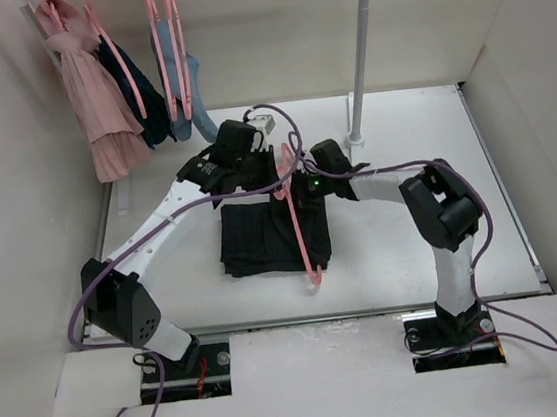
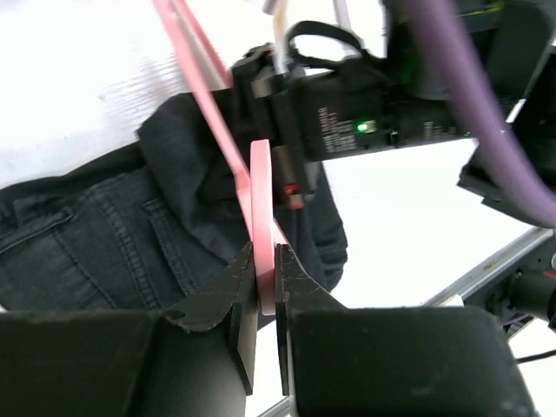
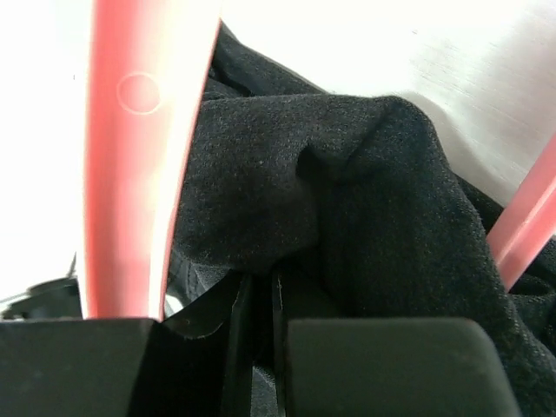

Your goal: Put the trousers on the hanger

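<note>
1. one pair of trousers (image 1: 262,239): black, matte and soft, folded into a rough rectangle and lying flat on the white table (image 1: 415,253) between the two arms. the left wrist view shows stitched seams and a pocket on the cloth.
2. one hanger (image 1: 302,236) held up above the table by the left gripper: thin pink plastic, smooth and slightly glossy. it reaches across the right part of the trousers, with its curved hook at the left gripper and one end of its bar just past the near cloth edge.
3. two arms, each with black joints and white links, and each trailing one purple cable.
4. the left gripper (image 2: 265,287) is clenched on the hanger. its two black pads pinch a flat pink bar between them, above the trousers.
5. the right gripper (image 3: 259,300) is clenched on the trousers. a raised fold of black fabric is pinched between its nearly closed pads, with one pink bar of the hanger to its left and another at the right edge of its wrist view.
6. three garments hang at the back left: a pale pink pleated one (image 1: 96,108), a dark navy one (image 1: 146,108) and a blue-grey one (image 1: 186,103). they hang on more pink hangers of the same thin kind, about four, though the exact count is hard to tell.
7. one slim pale pole (image 1: 363,48) stands upright at the back of the table.
</note>
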### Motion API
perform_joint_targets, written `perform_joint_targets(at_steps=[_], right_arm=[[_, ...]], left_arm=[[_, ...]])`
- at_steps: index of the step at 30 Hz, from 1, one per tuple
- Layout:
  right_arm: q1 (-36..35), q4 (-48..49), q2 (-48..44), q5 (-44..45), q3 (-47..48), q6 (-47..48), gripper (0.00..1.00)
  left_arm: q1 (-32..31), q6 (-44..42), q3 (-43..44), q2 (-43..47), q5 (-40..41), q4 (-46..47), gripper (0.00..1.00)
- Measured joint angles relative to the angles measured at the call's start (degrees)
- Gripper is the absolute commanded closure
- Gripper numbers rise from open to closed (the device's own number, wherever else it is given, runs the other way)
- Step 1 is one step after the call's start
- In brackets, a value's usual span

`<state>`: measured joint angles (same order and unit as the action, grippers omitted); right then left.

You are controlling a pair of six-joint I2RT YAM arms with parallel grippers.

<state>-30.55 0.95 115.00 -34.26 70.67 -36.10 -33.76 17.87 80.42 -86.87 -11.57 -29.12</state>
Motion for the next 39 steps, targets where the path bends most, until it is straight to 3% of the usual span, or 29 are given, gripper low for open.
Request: perform_joint_targets(at_steps=[3, 8, 10, 12, 13, 14, 17, 21, 24, 25, 30, 39], right_arm=[[-1.03, -1.2, -0.04, 1.75, 0.9, 2.38, 0.93], [-1.18, -3.45, -4.28, 4.68, -1.75, 6.25, 0.52], [-0.42, -6.16, -7.61, 5.81, -3.34, 8.22, 0.46], [0.24, -11.54, -9.9, 7.15, -2.86, 10.95, 0.28], [0.39, -14.19, -10.49, 8.0, -1.95, 12.37, 0.27], [0.26, -17.57, -10.73, 9.09, -0.42, 14.51, 0.0], [-0.44, -26.03, -11.15, 12.07, 3.61, 19.34, 0.0], [-0.2, -32.2, -14.08, 14.14, 4.13, 21.55, 0.08], [2.19, -33.24, -18.03, 14.53, 1.73, 22.25, 0.41], [3.63, -33.62, -19.34, 14.53, 0.57, 22.27, 0.62], [11.32, -33.55, -22.88, 11.28, -5.44, 21.59, 0.99], [10.71, -24.9, -17.33, -2.95, -12.26, 19.65, 1.0]], left_arm=[[-0.44, -0.46, 0.31, 0.0, -0.26, 0.02, 1.0], [-0.31, -0.7, 0.24, -0.07, 1.03, -0.85, 1.0], [-0.33, -0.7, -0.24, -0.07, 1.25, -0.9, 1.0], [-0.35, -0.66, -0.81, -0.07, 1.29, -0.35, 1.0], [-0.39, -0.63, -1.07, -0.07, 1.27, -0.24, 1.0], [-0.44, -0.66, -1.2, -0.07, 1.38, -0.22, 1.0], [-0.39, -0.76, -1.25, -0.07, 1.99, -0.39, 1.0], [-0.63, -0.52, -1.25, -0.09, 1.49, 0.37, 1.0], [-0.87, -0.39, -1.25, -0.09, 1.07, 0.94, 1.0], [-0.96, -0.39, -1.25, -0.09, 1.05, 1.07, 1.0], [-1.03, -0.37, -1.25, -0.11, 1.03, 1.16, 1.0], [-1.03, -0.39, -0.83, -0.81, 0.63, 1.25, 1.0]])
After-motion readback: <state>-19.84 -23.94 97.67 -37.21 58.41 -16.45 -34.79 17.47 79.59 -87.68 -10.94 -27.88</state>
